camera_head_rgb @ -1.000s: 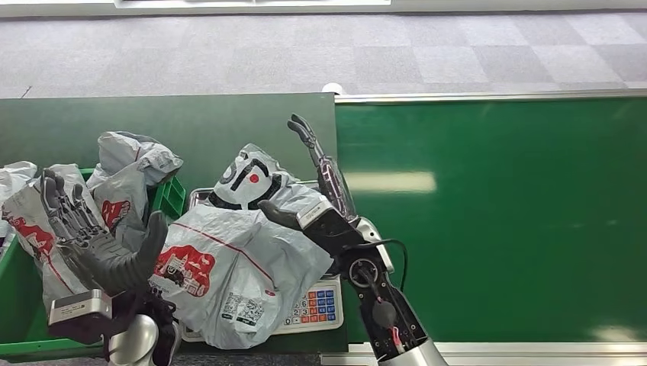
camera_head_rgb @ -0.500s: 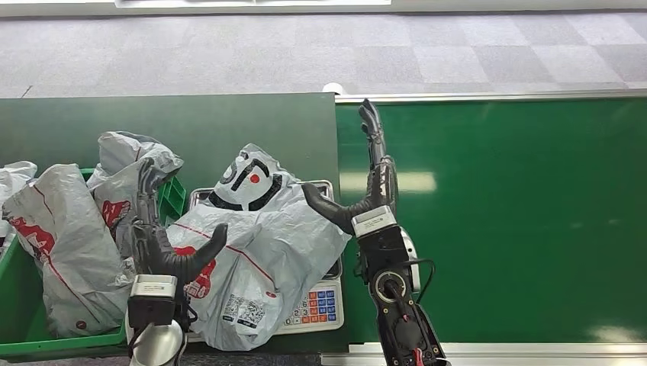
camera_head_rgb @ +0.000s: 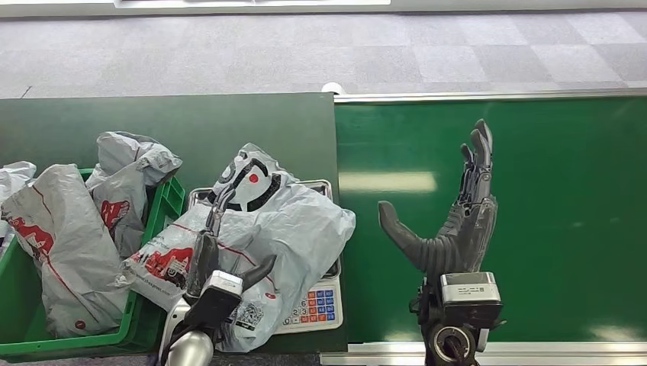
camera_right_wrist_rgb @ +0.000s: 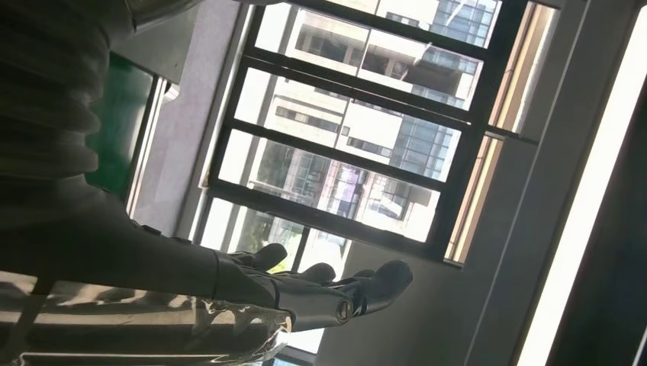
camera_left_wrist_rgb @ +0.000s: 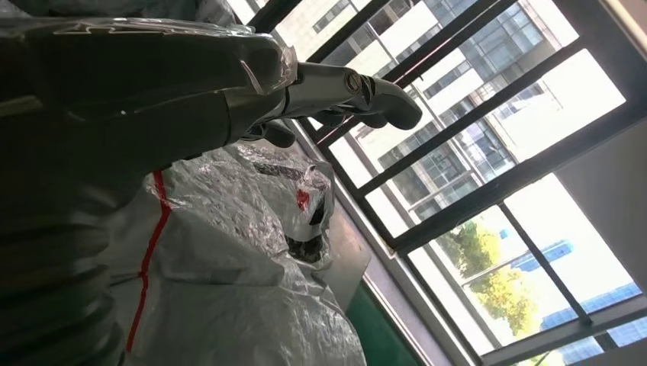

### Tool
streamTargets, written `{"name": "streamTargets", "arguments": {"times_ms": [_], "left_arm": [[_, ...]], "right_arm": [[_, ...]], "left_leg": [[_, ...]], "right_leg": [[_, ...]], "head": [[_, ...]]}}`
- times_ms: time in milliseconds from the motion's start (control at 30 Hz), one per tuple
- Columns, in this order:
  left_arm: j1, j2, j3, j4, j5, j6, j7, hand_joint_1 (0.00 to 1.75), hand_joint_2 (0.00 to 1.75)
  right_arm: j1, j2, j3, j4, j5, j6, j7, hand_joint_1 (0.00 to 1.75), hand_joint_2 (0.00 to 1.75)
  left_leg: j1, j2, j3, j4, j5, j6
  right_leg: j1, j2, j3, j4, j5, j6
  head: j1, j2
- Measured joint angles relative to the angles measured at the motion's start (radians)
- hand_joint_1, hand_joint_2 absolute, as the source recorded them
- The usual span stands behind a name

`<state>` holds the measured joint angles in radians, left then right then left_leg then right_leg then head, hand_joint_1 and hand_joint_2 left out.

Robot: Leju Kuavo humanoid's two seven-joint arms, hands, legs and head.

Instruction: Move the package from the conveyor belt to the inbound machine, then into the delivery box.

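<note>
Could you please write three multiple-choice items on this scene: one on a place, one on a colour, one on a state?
1. Where does the large grey package lie?
A. on the scale
B. on the conveyor belt
C. on the floor

2. What colour is the delivery box?
A. blue
B. green
C. red

3. How is the right hand?
A. holding a package
B. pressing the scale's keys
C. open over the belt

Answers: 1 A, the package covers the scale, whose keypad shows beside it. 2 B, its rim is green. 3 C, its fingers are apart above the conveyor belt and hold nothing.
</note>
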<state>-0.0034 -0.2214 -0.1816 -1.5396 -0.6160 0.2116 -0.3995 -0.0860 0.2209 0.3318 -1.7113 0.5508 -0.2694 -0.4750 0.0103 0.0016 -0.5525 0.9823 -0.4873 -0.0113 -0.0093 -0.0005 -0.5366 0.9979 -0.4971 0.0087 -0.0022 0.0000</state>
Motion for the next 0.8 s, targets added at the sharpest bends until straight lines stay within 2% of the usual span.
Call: {"name": "streamTargets", "arguments": {"times_ms": [167, 433, 467, 567, 600, 700, 800], "left_arm": [[-0.013, -0.004, -0.024, 0.046, -0.041, 0.012, 0.031, 0.0, 1.75], [-0.048, -0.022, -0.039, 0.133, -0.198, 0.164, 0.127, 0.0, 1.75], [-0.05, -0.024, -0.038, 0.142, -0.213, 0.18, 0.134, 0.1, 1.75], [-0.055, -0.026, -0.036, 0.162, -0.239, 0.206, 0.144, 1.12, 1.75], [-0.057, -0.026, -0.036, 0.168, -0.244, 0.21, 0.146, 1.39, 1.75], [-0.063, -0.026, -0.033, 0.189, -0.255, 0.216, 0.15, 1.54, 1.75], [-0.067, -0.027, -0.031, 0.206, -0.269, 0.216, 0.159, 1.6, 1.75]], "right_arm": [[0.016, 0.0, -0.008, -0.012, -0.027, 0.043, -0.021, 0.0, 1.75], [0.043, 0.0, -0.017, -0.033, -0.05, 0.059, -0.054, 0.0, 1.75], [0.048, 0.0, -0.016, -0.038, -0.054, 0.059, -0.06, 0.0, 1.75], [0.06, -0.001, -0.015, -0.05, -0.058, 0.059, -0.065, 0.0, 1.75], [0.063, -0.001, -0.015, -0.054, -0.059, 0.059, -0.066, 0.0, 1.75], [0.071, -0.002, -0.013, -0.062, -0.061, 0.057, -0.066, 0.0, 1.75], [0.076, -0.002, -0.013, -0.064, -0.062, 0.053, -0.067, 0.0, 1.75]], "left_leg": [[0.0, 0.0, 0.0, 0.0, 0.0, 0.0], [0.0, -0.001, 0.0, 0.0, 0.0, 0.0], [0.0, 0.0, 0.0, 0.0, 0.0, 0.0], [0.0, 0.0, 0.0, 0.0, 0.0, 0.0], [0.0, 0.0, 0.0, 0.0, 0.0, 0.0], [0.0, 0.0, 0.0, 0.0, 0.0, 0.0], [0.0, 0.0, 0.0, 0.0, 0.0, 0.0]], "right_leg": [[0.0, 0.0, 0.0, 0.0, 0.0, 0.0], [0.0, 0.0, 0.0, 0.0, 0.0, 0.0], [0.0, 0.0, 0.0, 0.0, 0.0, 0.0], [0.0, 0.0, 0.0, 0.0, 0.0, 0.0], [0.0, 0.0, 0.0, 0.0, 0.0, 0.0], [0.0, 0.0, 0.0, 0.0, 0.0, 0.0], [0.0, 0.0, 0.0, 0.0, 0.0, 0.0]], "head": [[0.0, 0.0], [0.0, 0.0], [0.0, 0.0], [0.0, 0.0], [0.0, 0.0], [0.0, 0.0], [0.0, 0.0]]}}
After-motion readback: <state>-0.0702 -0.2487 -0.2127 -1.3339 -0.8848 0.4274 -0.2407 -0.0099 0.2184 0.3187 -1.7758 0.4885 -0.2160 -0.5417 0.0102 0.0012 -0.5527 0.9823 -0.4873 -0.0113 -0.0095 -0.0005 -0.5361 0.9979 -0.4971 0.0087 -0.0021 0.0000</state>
